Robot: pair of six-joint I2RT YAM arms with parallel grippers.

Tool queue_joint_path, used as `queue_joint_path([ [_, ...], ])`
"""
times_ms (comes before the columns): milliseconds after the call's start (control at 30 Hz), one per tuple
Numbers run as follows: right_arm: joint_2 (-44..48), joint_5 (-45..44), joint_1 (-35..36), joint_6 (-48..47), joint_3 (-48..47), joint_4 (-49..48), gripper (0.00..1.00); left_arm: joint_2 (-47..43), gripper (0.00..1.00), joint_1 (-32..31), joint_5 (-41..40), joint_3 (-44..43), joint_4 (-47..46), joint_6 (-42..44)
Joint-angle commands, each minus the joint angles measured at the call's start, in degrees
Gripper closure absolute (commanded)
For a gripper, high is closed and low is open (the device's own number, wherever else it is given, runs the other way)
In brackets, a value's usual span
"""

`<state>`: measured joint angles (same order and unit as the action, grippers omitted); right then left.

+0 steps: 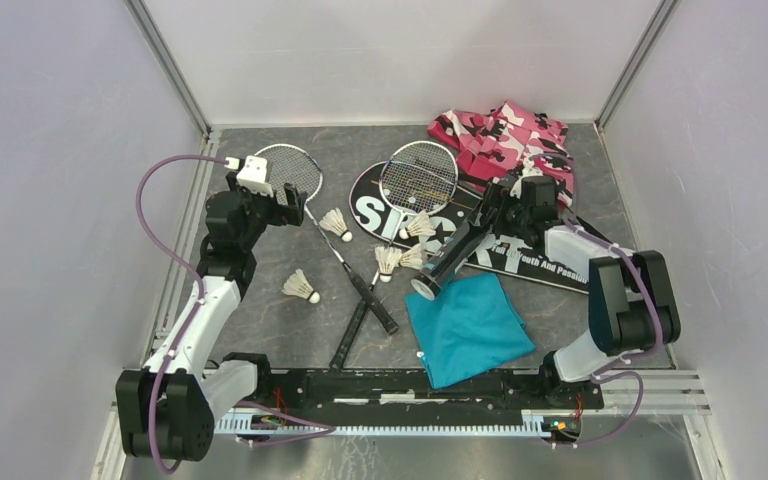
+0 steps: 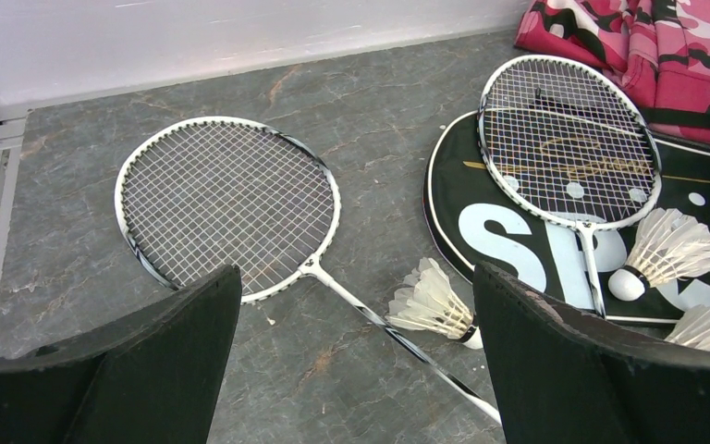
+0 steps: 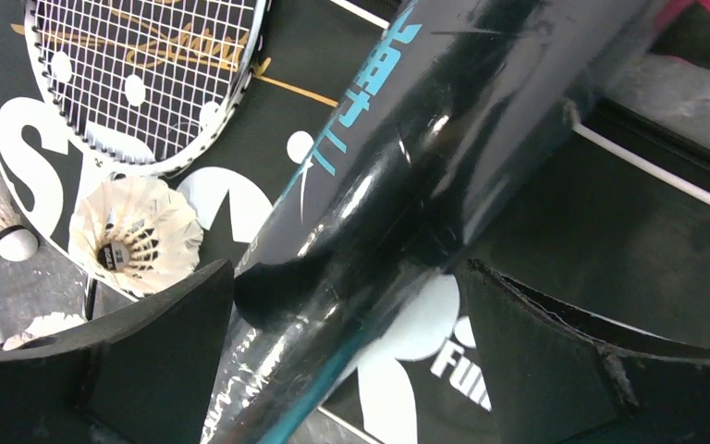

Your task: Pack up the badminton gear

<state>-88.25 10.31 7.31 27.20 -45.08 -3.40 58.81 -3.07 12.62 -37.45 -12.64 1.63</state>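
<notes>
Two silver-headed racquets lie crossed at their black handles (image 1: 365, 305). One head (image 1: 290, 170) is on the table, the other (image 1: 419, 177) on the black "SPORT" bag (image 1: 370, 212). Several white shuttlecocks (image 1: 301, 286) lie around the shafts. My left gripper (image 1: 282, 205) is open and empty above the left racquet's shaft (image 2: 397, 333), beside a shuttlecock (image 2: 434, 301). My right gripper (image 1: 495, 215) is open, its jaws straddling the long black tube (image 3: 407, 185), which lies slanted over the bag (image 3: 610, 222). The tube's open white end (image 1: 425, 288) points to the near side.
A teal cloth (image 1: 470, 325) lies at the near right, next to the tube's end. Pink-black camouflage fabric (image 1: 505, 135) is bunched at the back right, behind the bag. White walls and metal rails enclose the table on three sides.
</notes>
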Motion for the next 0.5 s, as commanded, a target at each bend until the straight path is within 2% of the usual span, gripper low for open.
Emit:
queue_joint_path([
  [0, -4.9, -0.2, -0.1, 1.6, -2.4, -0.7, 0.02, 0.2, 0.0, 0.1, 1.0, 0.2, -3.4, 0.2],
  [333, -9.9, 0.1, 0.1, 3.1, -5.7, -1.8, 0.02, 0.8, 0.0, 0.1, 1.1, 0.0, -3.4, 0.7],
  [467, -11.6, -0.3, 0.0, 2.2, -8.2, -0.9, 0.08, 0.8, 0.0, 0.1, 1.3, -0.1, -3.3, 0.7],
])
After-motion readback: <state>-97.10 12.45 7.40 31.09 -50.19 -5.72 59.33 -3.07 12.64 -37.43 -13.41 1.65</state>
